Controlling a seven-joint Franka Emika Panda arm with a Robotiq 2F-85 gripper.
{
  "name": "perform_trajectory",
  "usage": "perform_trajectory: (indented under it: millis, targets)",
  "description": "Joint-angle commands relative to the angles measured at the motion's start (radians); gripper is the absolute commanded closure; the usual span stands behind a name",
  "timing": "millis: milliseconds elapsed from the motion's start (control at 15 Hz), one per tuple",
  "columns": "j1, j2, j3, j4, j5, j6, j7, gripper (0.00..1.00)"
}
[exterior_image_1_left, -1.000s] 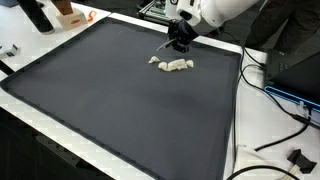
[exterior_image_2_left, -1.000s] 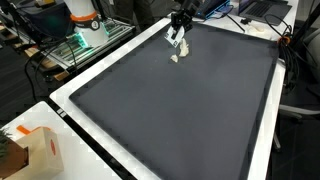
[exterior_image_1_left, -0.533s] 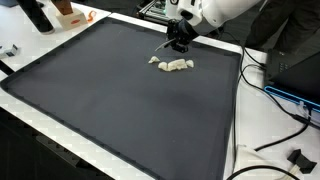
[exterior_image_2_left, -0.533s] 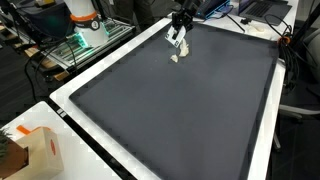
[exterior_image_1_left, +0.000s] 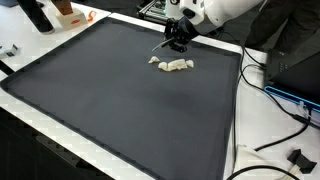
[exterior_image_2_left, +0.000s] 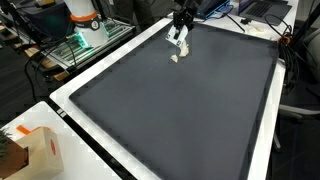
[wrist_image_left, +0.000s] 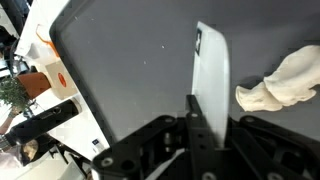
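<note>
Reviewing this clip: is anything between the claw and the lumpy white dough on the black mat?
Nothing visible blocks it. The claw hangs near the white dough with only black mat between. The white strip gripped in its jaws runs beside the dough in the wrist view, apart from it.

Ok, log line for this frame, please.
gripper: shut on white strip | position: over dark mat, near one edge | nearest: lumpy white dough, beside strip | strip touching mat: cannot tell
</note>
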Motion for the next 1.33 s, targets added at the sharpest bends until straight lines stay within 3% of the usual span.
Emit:
perform_trajectory:
  millis: [0, 600, 1267]
  targets:
    - [0.003, -0.052, 0.003, -0.055, -0.043, 0.019, -0.011, 0.99]
    - [-0.018, -0.181, 0.036, -0.144, -0.087, 0.102, -0.087, 0.99]
    - [-0.048, -0.343, 0.057, -0.301, -0.064, 0.370, -0.263, 0.99]
